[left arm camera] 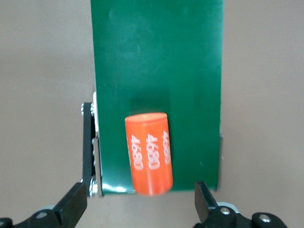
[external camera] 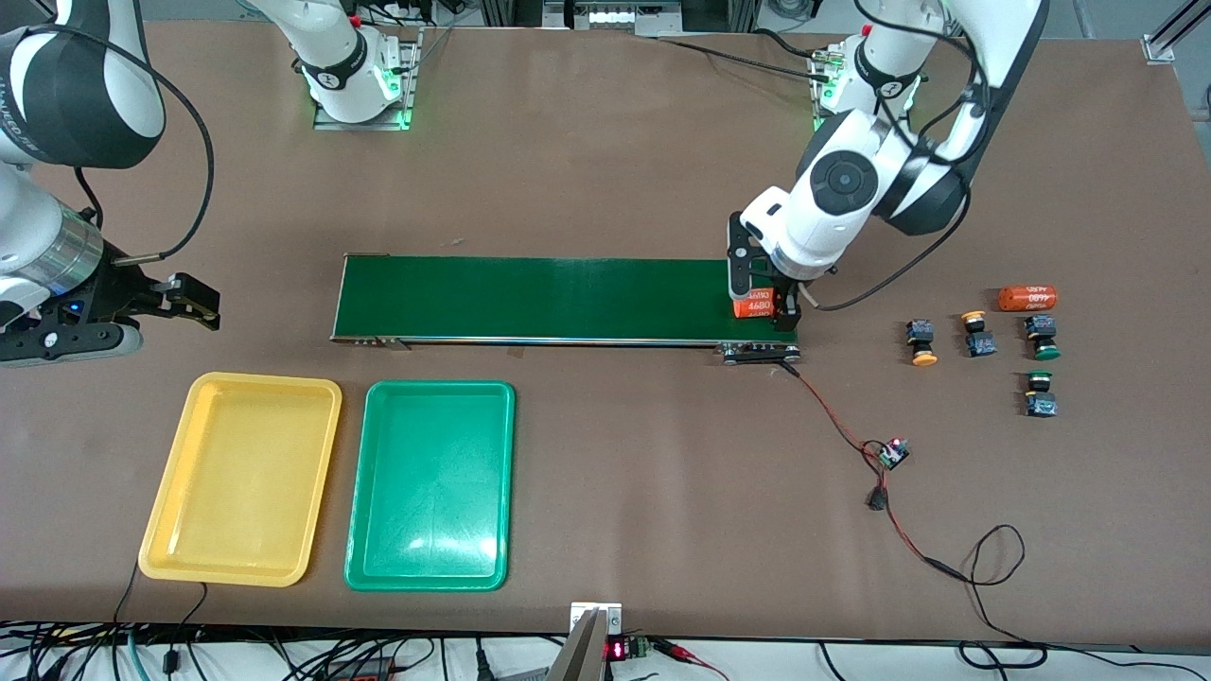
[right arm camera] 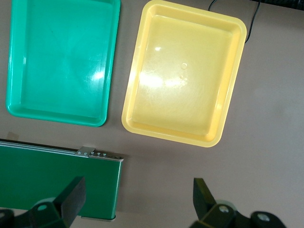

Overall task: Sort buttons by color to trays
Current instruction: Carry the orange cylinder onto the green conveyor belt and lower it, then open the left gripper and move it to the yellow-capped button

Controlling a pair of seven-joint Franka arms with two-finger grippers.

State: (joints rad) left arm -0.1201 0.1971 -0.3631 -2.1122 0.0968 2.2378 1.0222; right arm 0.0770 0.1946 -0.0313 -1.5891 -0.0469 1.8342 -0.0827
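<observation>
Four buttons to sort, none in a tray yet. Seeing all of them parked on the table toward the left arm's end: two yellow ones [external camera: 921,342] [external camera: 977,335] side by side, two green ones [external camera: 1042,338] [external camera: 1040,394] just next to those, one nearer the front camera than the other. Also spotting an orange cylinder [external camera: 1027,298] lying just beside the farther green one.

Watching the left gripper [external camera: 760,307] hanging low over the conveyor belt [external camera: 549,298] at the left arm's end, fingers spread wide on either side of a second orange cylinder [left arm camera: 148,154] lying on the belt, not touching it. Not a button, so guessing that's just clutter.

Noticing the right gripper [external camera: 194,307] waiting above the table by the belt's other end, claw spread too, holding nothing. Looking down from there at the yellow tray [external camera: 203,383] and green tray [external camera: 435,386], side by side, both bare.

Handling-wise, guessing at light, rigid plastic, nothing fragile. Probably rolling or slipping if pinched on the round glossy cap, so betting on gripping the blocky black body across its flat sides.
</observation>
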